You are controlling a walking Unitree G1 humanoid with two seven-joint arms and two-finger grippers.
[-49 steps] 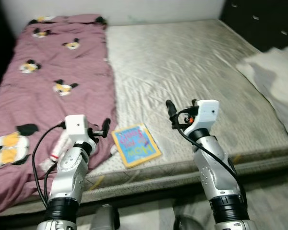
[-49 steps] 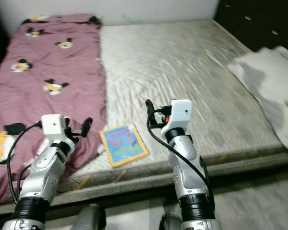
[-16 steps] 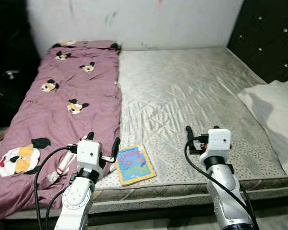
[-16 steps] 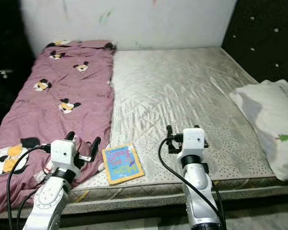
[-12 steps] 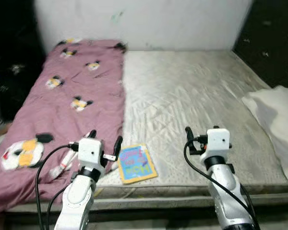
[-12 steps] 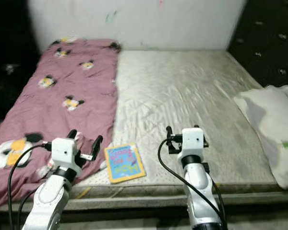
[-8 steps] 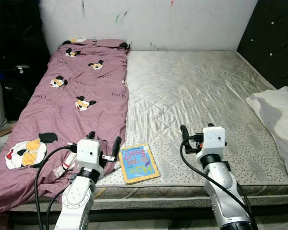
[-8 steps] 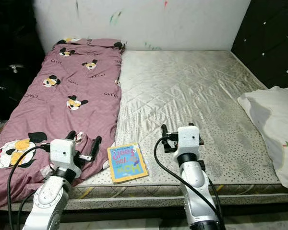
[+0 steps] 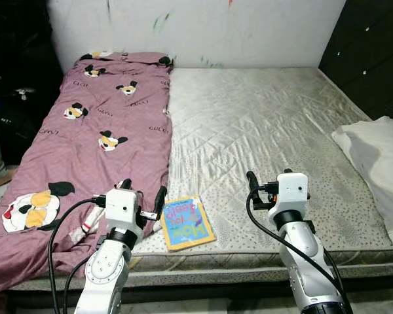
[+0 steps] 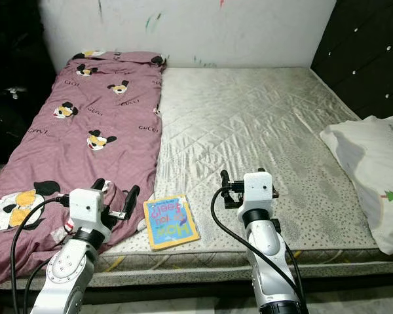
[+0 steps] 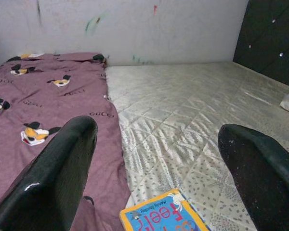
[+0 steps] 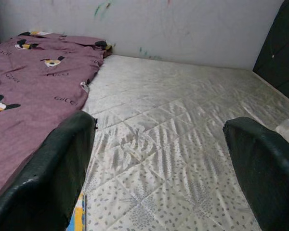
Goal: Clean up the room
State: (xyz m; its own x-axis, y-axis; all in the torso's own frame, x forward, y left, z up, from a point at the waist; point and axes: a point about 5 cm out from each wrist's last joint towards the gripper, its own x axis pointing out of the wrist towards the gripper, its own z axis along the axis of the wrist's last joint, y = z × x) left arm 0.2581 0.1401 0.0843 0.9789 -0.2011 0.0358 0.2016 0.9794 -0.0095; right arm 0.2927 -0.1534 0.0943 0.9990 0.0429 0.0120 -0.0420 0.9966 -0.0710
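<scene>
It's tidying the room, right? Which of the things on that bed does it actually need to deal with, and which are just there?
Likely for tidying:
- book, lying at the mattress edge
- tube on the purple blanket
- white pillow, off to the right side

Just there:
- mattress
- wall with paint marks
- dark headboard

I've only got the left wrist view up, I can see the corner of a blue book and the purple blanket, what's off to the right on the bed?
Observer: A white pillow lies at the mattress's right edge, its corner just showing at the right of your frame.
Operator: How does the whole book lie?
Observer: The book lies flat near the front edge of the mattress, just right of the purple blanket.
Operator: Where's the other arm?
Observer: The right gripper hovers open above bare mattress, right of the book; the left gripper is open too, by the blanket's edge.
Operator: Anything else near the book?
Observer: A small tube lies on the blanket, left of the left gripper.
</scene>
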